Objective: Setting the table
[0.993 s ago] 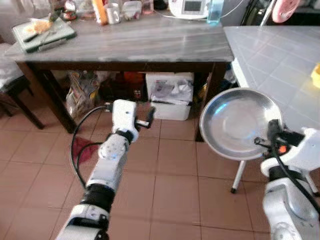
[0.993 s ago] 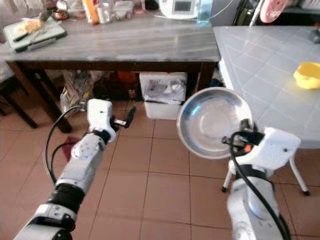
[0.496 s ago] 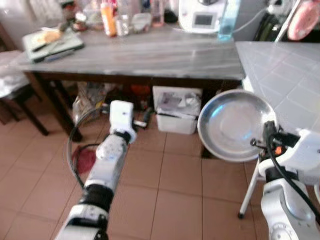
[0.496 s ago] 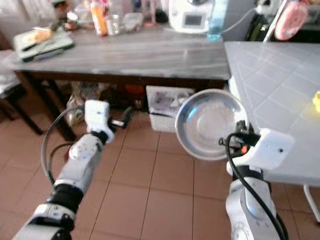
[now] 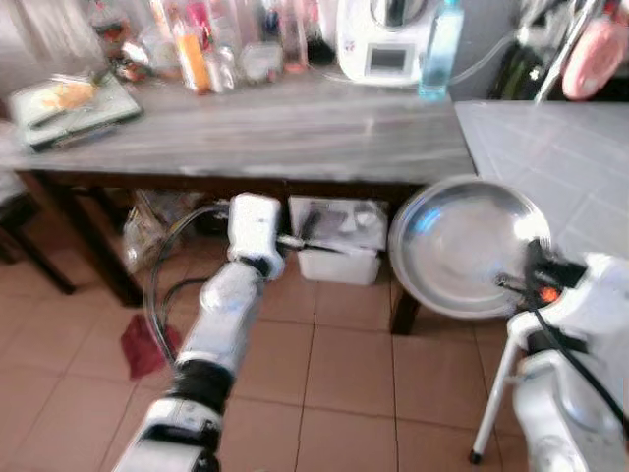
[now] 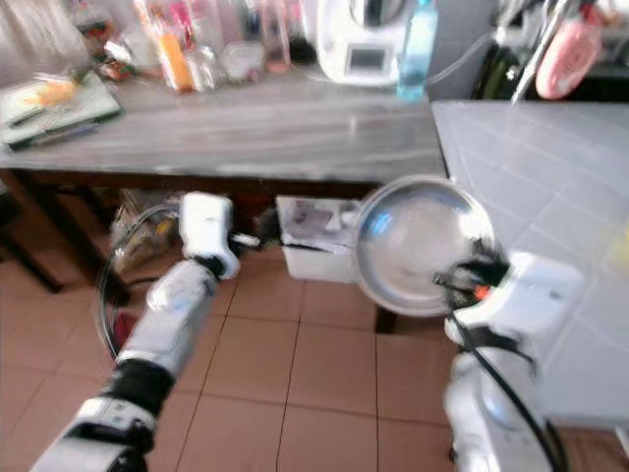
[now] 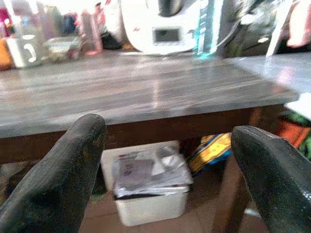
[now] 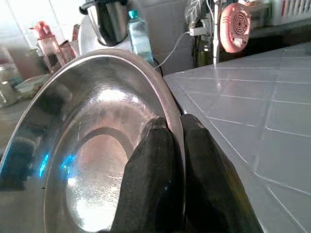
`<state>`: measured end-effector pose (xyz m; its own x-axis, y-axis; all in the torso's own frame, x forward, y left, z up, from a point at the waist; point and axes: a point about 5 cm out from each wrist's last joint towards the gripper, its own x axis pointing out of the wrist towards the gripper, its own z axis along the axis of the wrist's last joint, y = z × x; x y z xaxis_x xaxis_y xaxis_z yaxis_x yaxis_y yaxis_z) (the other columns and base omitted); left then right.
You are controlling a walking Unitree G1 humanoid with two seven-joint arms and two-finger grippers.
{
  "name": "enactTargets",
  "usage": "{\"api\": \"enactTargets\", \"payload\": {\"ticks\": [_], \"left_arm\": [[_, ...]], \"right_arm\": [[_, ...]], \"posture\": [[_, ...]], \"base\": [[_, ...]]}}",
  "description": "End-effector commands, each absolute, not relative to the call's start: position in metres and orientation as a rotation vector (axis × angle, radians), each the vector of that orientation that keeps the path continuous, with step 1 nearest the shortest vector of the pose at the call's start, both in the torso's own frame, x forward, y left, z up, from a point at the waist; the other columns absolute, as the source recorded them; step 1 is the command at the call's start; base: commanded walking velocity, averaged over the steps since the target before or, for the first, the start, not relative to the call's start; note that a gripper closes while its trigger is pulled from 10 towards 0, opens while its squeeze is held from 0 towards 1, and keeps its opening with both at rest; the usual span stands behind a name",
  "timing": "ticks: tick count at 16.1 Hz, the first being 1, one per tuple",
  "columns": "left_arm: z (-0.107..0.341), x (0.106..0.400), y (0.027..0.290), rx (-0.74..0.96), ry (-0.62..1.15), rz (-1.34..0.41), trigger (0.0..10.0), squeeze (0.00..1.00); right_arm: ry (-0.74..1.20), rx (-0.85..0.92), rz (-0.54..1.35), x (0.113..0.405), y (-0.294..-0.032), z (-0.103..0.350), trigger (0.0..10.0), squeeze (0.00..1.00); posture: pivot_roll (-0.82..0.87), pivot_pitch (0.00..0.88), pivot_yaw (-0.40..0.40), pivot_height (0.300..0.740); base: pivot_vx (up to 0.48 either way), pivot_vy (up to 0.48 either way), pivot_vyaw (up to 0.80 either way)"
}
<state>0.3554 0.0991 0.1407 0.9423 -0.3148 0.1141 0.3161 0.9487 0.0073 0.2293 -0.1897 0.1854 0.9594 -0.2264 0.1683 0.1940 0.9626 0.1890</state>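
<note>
Robot carries a round shiny steel plate (image 5: 470, 246) to the table.

Head views: the right gripper (image 5: 531, 280) pinches the plate by its right rim and holds it tilted in the air, probably so the face stays clear of the grey marble tabletop (image 5: 295, 123) edge just ahead. The white tiled tabletop (image 5: 560, 147) beside it has much free room.
Left wrist view: the left gripper (image 7: 170, 160) has jaws wide apart, holding nothing.
Right wrist view: both jaws are closed tight on the rim.
</note>
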Motion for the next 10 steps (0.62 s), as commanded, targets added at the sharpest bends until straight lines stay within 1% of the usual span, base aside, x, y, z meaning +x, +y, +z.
{"api": "enactTargets", "payload": {"ticks": [1, 10], "left_arm": [[0.1415, 0.3549, 0.0920, -0.010, -0.115, -0.340, 10.0, 0.00], [0.1431, 0.3560, 0.0915, -0.001, -0.117, -0.344, 10.0, 0.00]], "right_arm": [[-0.206, 0.167, -0.228, 0.2269, -0.1933, 0.1879, 10.0, 0.00], [-0.201, 0.170, -0.237, 0.2253, -0.1923, 0.1848, 10.0, 0.00]], "posture": [[-0.04, 0.081, 0.049, 0.714], [-0.04, 0.086, 0.058, 0.714]], "base": [[0.454, 0.000, 0.00], [0.444, 0.000, 0.00]]}}
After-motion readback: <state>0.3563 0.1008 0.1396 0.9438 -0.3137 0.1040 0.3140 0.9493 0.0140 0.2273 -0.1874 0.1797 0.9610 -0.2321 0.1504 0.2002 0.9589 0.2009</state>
